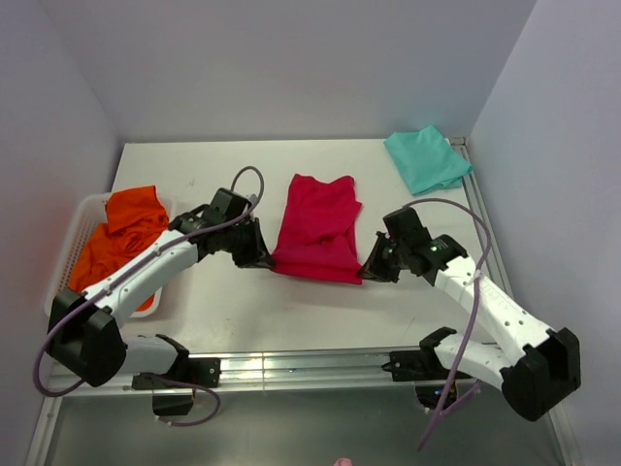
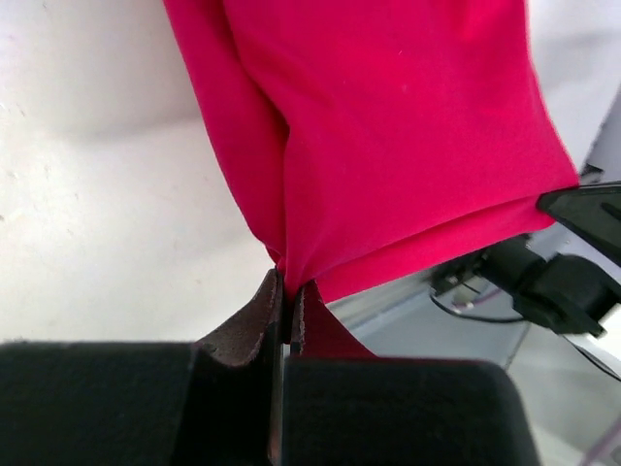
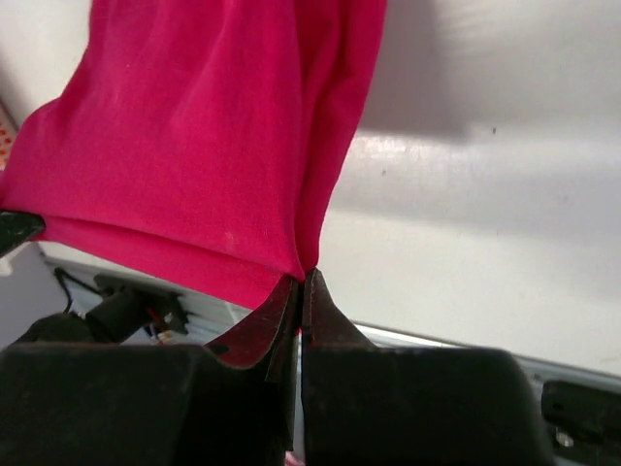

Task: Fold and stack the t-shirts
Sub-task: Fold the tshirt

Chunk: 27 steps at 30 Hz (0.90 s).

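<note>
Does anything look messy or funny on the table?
Nothing is broken or spilled. The red shirt is rumpled and sits crooked, pinched at its near corners by the left claw and right claw. The teal shirt lies slanted at the far right corner.

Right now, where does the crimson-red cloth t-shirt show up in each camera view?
Top external: the crimson-red cloth t-shirt lies mid-way across the white table, between the left tool and the right tool.
Left wrist: it fills the top centre and right, with a corner pinched in the left tool.
Right wrist: it fills the upper left, with a corner pinched in the right tool.
Shared landmark: its near hem, running from tool to tool.
</note>
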Each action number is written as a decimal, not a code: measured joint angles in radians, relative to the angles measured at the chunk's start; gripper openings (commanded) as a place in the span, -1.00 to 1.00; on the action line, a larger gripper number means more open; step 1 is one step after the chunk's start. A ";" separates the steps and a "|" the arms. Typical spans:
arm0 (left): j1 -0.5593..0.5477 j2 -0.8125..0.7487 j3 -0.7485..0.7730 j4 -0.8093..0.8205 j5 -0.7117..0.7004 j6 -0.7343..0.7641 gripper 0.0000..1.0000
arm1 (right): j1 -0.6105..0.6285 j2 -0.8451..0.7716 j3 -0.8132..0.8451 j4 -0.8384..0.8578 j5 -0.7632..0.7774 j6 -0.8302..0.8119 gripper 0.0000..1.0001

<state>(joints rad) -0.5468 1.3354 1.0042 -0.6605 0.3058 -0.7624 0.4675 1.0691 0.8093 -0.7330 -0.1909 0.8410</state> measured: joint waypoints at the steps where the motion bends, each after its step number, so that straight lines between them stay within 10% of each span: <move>1: 0.000 -0.008 0.011 -0.017 0.004 -0.004 -0.99 | 0.000 -0.022 0.004 -0.019 -0.005 0.003 -1.00; 27: -0.005 -0.022 0.108 -0.201 0.086 -0.064 -0.99 | 0.001 -0.143 0.010 -0.194 -0.076 0.051 -1.00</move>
<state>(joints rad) -0.5514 1.3136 1.1118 -0.8619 0.3920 -0.8261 0.4683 0.9264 0.8188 -0.9268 -0.2668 0.8925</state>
